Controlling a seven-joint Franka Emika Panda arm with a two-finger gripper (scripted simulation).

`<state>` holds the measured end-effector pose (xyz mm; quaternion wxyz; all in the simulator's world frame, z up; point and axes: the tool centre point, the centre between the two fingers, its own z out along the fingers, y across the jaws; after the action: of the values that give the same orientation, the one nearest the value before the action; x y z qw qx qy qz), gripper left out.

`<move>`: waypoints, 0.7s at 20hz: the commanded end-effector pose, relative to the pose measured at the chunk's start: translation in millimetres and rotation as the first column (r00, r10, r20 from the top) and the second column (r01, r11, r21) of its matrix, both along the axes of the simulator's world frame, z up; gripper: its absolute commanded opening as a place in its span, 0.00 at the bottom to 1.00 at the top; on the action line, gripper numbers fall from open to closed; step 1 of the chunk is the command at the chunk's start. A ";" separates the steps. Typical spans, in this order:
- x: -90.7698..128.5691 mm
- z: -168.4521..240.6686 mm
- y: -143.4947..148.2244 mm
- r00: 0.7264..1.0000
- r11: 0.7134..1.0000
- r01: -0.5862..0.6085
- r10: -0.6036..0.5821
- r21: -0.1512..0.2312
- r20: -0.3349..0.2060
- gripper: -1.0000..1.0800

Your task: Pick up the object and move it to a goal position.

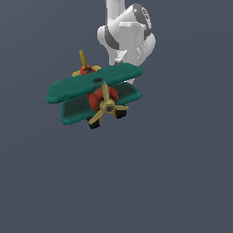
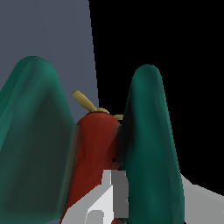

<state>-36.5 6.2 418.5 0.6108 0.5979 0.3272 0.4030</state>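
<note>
Overhead, the toy biplane (image 1: pixel 93 94) hangs in the air in front of the white arm (image 1: pixel 125 34), clear of the grey floor (image 1: pixel 136 182) in the exterior view. Its nose points toward that camera: red round nose (image 1: pixel 102 98), tan three-blade propeller (image 1: pixel 108 108), two dark green wings stacked one over the other, black wheels (image 1: pixel 119 113) beneath, a yellow tail piece behind. The whole aircraft tilts, with its wingtips lower at the exterior view's left. The gripper (image 2: pixel 114 192) sits behind the plane, largely hidden by the upper wing in the exterior view. In the wrist view a pale finger (image 2: pixel 113 186) presses against the red fuselage (image 2: pixel 94 148), between the two green wings. The gripper appears clamped on the biplane's body, though the opposite finger is hidden by the wing
</note>
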 end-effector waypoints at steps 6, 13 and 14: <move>15.4 74.8 -0.9 1.000 1.000 0.000 0.000 0.000 0.007 0.00; 25.3 112.7 -1.7 1.000 1.000 0.004 -0.004 0.001 0.005 0.00; 26.1 115.8 -1.8 1.000 1.000 0.005 -0.005 0.001 0.005 0.00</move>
<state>-11.8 4.6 524.5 0.6111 0.5990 0.3260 0.4017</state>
